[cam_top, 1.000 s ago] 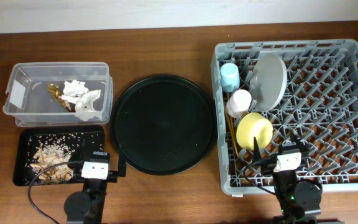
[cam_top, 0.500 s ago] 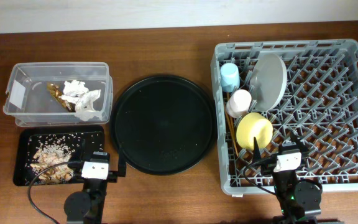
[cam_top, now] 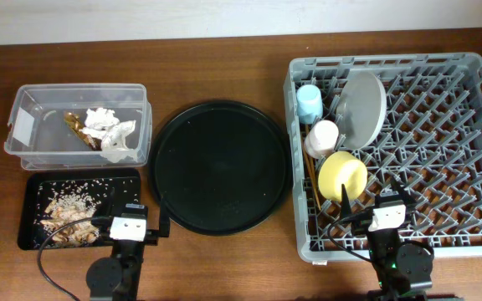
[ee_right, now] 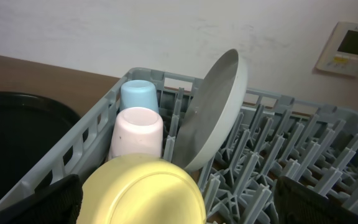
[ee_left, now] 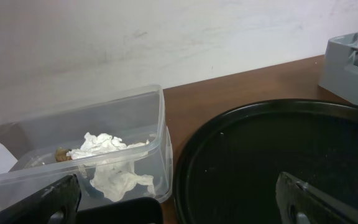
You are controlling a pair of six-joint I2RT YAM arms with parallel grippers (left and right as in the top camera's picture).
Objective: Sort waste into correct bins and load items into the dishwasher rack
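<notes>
The crumpled white tissue (cam_top: 111,131) and the brown-gold wrapper (cam_top: 77,125) lie in the clear tub (cam_top: 22,144). The tissue (ee_left: 114,163) also shows in the left wrist view. Food scraps with rice (cam_top: 68,209) lie in the flat black tray (cam_top: 32,186). The grey rack (cam_top: 467,125) holds the light-blue cup (cam_top: 310,102), pink cup (cam_top: 321,138), grey plate (cam_top: 363,107) on edge, yellow bowl (cam_top: 342,176) and chopsticks (cam_top: 312,191). My left gripper (cam_top: 132,219) is open and empty near the flat tray. My right gripper (cam_top: 376,201) is open and empty, just in front of the bowl (ee_right: 145,193).
A large round black tray (cam_top: 220,167) sits bare between the bins and the rack, and fills the right of the left wrist view (ee_left: 278,149). A white wall runs along the back of the brown table (cam_top: 224,67).
</notes>
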